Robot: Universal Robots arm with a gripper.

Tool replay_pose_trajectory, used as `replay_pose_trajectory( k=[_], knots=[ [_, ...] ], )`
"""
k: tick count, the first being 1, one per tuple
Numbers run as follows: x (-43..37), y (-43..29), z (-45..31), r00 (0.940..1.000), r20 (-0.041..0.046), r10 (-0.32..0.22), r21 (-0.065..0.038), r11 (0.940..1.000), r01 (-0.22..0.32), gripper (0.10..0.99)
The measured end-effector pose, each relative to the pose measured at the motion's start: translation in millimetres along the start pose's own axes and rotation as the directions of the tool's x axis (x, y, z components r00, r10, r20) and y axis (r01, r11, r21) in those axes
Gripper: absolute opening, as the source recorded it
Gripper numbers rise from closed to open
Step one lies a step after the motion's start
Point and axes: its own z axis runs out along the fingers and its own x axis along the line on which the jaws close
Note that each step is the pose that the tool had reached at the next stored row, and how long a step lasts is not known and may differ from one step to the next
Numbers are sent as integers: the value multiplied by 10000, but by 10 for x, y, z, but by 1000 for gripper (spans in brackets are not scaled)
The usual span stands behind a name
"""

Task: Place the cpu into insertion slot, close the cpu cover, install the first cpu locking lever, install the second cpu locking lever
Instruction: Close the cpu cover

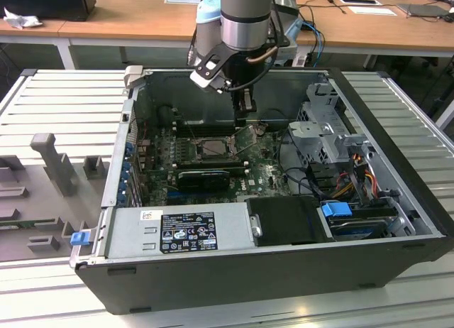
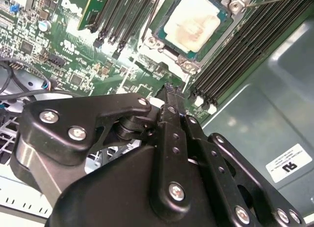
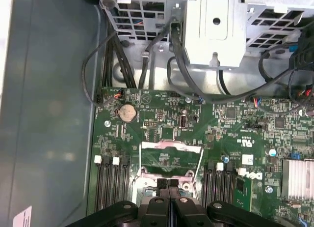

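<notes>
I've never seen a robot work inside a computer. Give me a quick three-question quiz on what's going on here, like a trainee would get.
1. True or false: the end effector is gripping the cpu.
2. The end effector is: A) wide open, B) shut, C) closed around a cable.
3. What colour is the motherboard?

Key: 1 false, as the cpu lies apart from the fingertips in the second wrist view; 2 B; 3 green.
</notes>
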Motion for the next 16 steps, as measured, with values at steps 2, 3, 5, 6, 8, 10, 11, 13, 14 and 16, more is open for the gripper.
replay_pose_trajectory(
  k=[2,3,5,6,8,10,11,13,14,16],
  knots=[
    [-1,22,1,10000,1,0,0,10000,0,106],
    [-2,32,2,10000,1,0,1,10000,0,106],
    [-3,49,3,10000,1,1,1,10000,-1,106],
    [-3,56,4,10000,0,1,0,10000,-1,106],
    [-4,73,5,10000,1,1,1,10000,-1,106],
    [-5,89,6,10000,0,1,1,10000,-1,106],
    [-6,100,7,10000,0,1,0,10000,-1,106],
    [-8,133,10,10000,-1,0,0,10000,0,106],
    [-9,146,11,10000,0,0,0,10000,0,106],
    [-11,188,14,10000,-1,1,1,10000,-1,106]
  ],
)
